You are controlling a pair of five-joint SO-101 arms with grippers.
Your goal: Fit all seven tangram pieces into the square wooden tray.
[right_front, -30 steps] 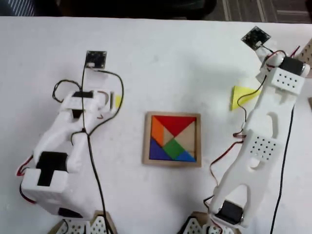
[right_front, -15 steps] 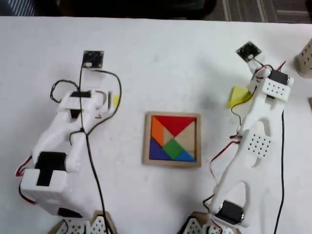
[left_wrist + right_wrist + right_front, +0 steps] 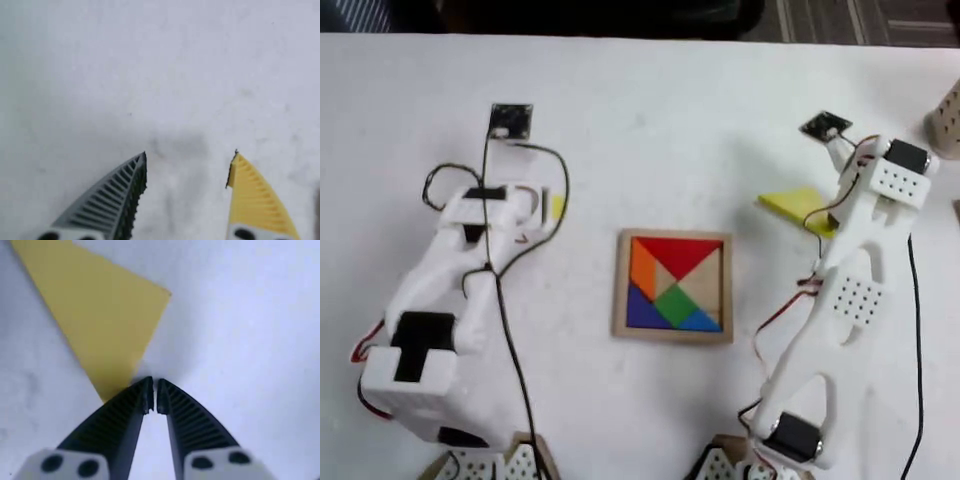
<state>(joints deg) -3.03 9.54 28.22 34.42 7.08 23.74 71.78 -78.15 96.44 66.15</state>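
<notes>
Triangle [image 3: 100,320]: yellow, flat on the surface [image 3: 670,120], with one long edge right at the tips of the right claw [image 3: 155,395].
Right claw: pressed together, with only a thin slit between its two dark ribbed fingers. It pinched nothing, and one finger [image 3: 117,417] overlapped the triangle's edge near a corner.
Triangle from above: it lay beside the right arm's wrist, on the side toward the tray [image 3: 620,290], and was well apart from the tray.
Tray: square, wooden, in the middle of the surface between the two arms.
In the tray: a red piece [image 3: 677,253] along the far side, orange [image 3: 642,268] and blue [image 3: 640,308] on the left arm's side, and green [image 3: 673,303] at the centre. A wood-coloured triangular patch faced the right arm's side.
Left claw [image 3: 189,154]: spread wide, with one grey finger and one yellow finger, holding nothing. It hung over bare surface, well apart from the tray.
</notes>
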